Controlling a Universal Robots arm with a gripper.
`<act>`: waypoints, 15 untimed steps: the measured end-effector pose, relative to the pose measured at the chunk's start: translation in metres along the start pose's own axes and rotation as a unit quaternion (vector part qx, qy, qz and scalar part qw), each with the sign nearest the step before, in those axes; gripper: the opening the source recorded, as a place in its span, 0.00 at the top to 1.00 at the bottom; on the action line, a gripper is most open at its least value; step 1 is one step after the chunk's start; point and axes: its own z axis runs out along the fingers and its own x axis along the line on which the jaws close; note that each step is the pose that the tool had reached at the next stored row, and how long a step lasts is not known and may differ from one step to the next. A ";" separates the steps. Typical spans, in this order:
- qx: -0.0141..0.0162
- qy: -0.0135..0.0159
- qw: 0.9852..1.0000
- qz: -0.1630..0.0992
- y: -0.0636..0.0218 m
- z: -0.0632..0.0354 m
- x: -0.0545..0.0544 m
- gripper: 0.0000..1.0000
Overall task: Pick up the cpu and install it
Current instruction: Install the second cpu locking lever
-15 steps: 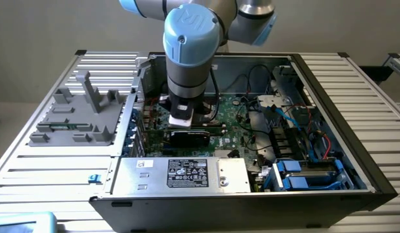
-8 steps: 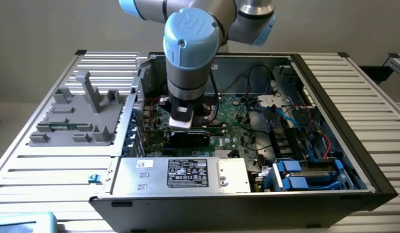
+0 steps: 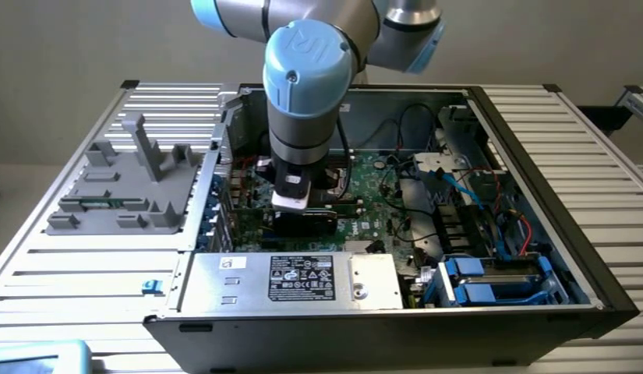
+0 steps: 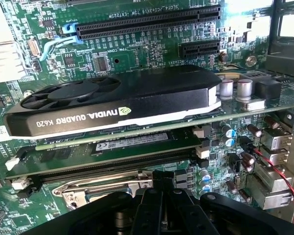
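The gripper (image 4: pixel 159 205) is seen lowered inside an open computer case (image 3: pixel 529 140), just above the motherboard (image 3: pixel 379 195). Nothing is held. Just beyond it, the metal-framed socket (image 4: pixel 108 183) is partly seen, then a memory stick (image 4: pixel 112 154), then the black graphics card (image 4: pixel 117 105). The cpu cannot be made out, so its position relative to the gripper is unknown. A risk is judged: the card and memory stand close and could be struck if the descent is misaligned.
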 end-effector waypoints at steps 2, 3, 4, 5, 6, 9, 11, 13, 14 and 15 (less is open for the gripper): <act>0.000 0.000 1.000 0.000 0.0000 0.0011 0.000 0.89; 0.000 0.000 1.000 0.000 -0.0004 0.0017 0.000 0.89; 0.000 0.000 1.000 0.000 -0.0008 0.0025 0.000 0.89; 0.000 0.000 1.000 0.000 -0.0014 0.0031 0.000 0.89; 0.000 0.000 1.000 0.000 -0.0017 0.0037 0.000 0.89; 0.000 0.000 1.000 0.000 -0.0015 0.0044 0.000 0.89; 0.000 0.000 1.000 0.000 -0.0013 0.0050 0.000 0.89; 0.000 0.000 1.000 0.000 -0.0012 0.0059 0.000 0.89; 0.000 0.000 1.000 0.000 -0.0012 0.0063 0.000 0.89; 0.000 0.000 1.000 0.000 -0.0013 0.0067 0.000 0.89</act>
